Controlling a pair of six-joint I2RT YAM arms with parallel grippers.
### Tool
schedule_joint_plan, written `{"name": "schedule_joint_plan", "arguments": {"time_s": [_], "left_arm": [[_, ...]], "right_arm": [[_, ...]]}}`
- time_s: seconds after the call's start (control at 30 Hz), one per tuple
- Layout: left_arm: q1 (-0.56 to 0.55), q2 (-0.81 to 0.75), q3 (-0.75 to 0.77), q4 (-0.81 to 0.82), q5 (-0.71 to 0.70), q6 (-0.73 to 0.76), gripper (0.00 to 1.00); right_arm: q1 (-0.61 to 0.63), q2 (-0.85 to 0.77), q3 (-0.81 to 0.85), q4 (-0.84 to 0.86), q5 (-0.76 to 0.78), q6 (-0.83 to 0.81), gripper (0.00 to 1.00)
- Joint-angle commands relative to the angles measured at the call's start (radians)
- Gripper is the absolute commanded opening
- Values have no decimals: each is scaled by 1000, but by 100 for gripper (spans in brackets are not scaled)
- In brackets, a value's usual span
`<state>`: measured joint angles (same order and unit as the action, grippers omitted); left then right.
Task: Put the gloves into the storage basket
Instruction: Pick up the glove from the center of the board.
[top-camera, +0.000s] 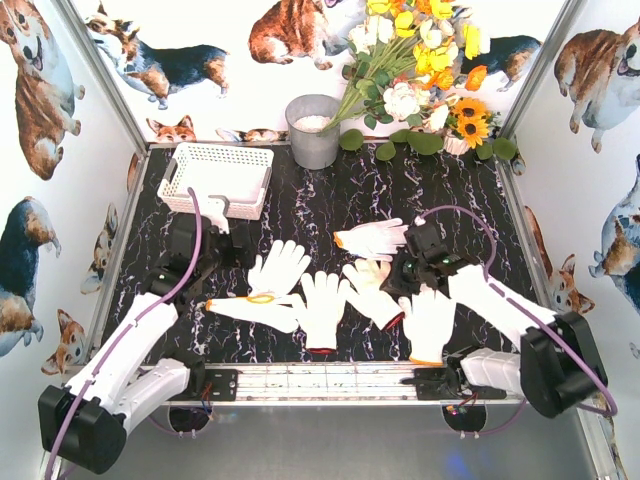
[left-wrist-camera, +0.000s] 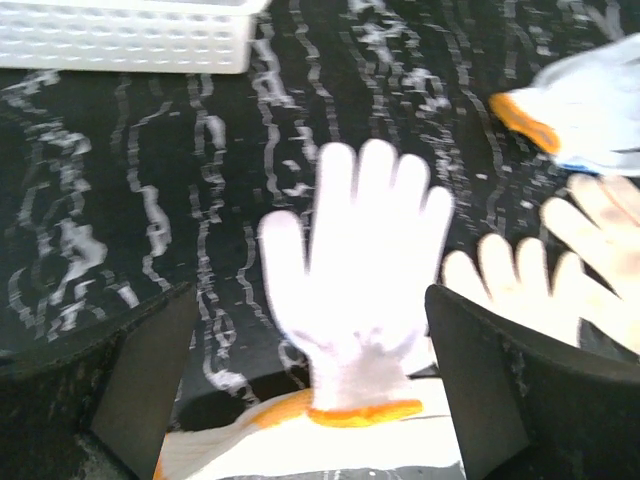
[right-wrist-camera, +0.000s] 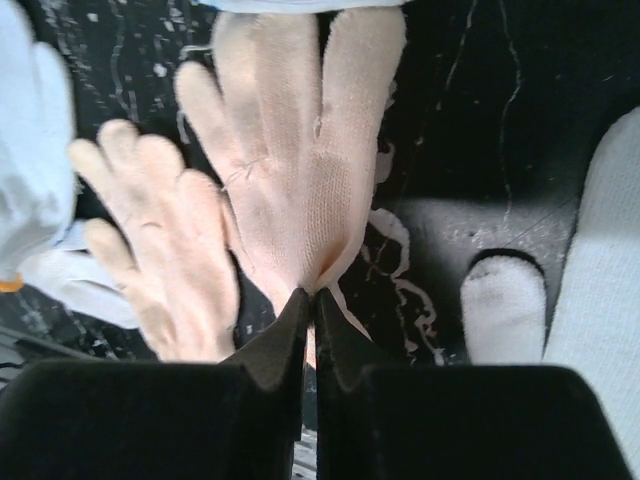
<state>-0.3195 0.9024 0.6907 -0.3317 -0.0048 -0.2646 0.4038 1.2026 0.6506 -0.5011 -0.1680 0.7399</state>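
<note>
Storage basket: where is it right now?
Top view: the storage basket sits at the far left of the tabletop, just left of the grey bucket.

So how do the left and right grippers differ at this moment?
The left gripper is open, jaws wide either side of a white orange-cuffed glove; the right gripper is shut, pinching a cream glove. The left sits nearer the storage basket. Both are low over the gloves.

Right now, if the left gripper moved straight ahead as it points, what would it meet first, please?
Probably the white glove with the orange cuff, which lies on the table directly ahead, framed between the open fingers of the left gripper; depth is hard to judge.
</note>
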Motion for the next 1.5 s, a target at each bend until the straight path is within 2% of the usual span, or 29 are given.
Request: {"name": "schedule_joint_plan", "arguments": {"time_s": [0.0, 0.2, 0.37, 0.67, 0.9, 1.07, 1.33, 1.47], "left_arm": [[-76, -36, -46, 111, 157, -35, 88], [-343, -40, -102, 251, 64, -151, 87], [-568, 29, -78, 335, -68, -102, 87], [-767, 199, -54, 514, -135, -145, 88], [-809, 307, -78, 716, -40, -326, 88], [-808, 301, -60, 673, -96, -370, 86], [-759, 301, -66, 733, -50, -524, 81], [-711, 314, -130, 885, 51, -630, 78]], "right_arm": [[-3, -75, 28, 14, -46, 70, 0], [-3, -155, 23, 56, -79, 164, 0], [-3, -203, 33, 106, -86, 282, 0], [-3, -223, 121, 106, -39, 439, 0], [-3, -196, 104, 273, -91, 521, 0], [-3, -175, 105, 347, -145, 533, 0], [-3, -188, 112, 373, -210, 529, 0], [-3, -202, 118, 389, -224, 525, 0]]}}
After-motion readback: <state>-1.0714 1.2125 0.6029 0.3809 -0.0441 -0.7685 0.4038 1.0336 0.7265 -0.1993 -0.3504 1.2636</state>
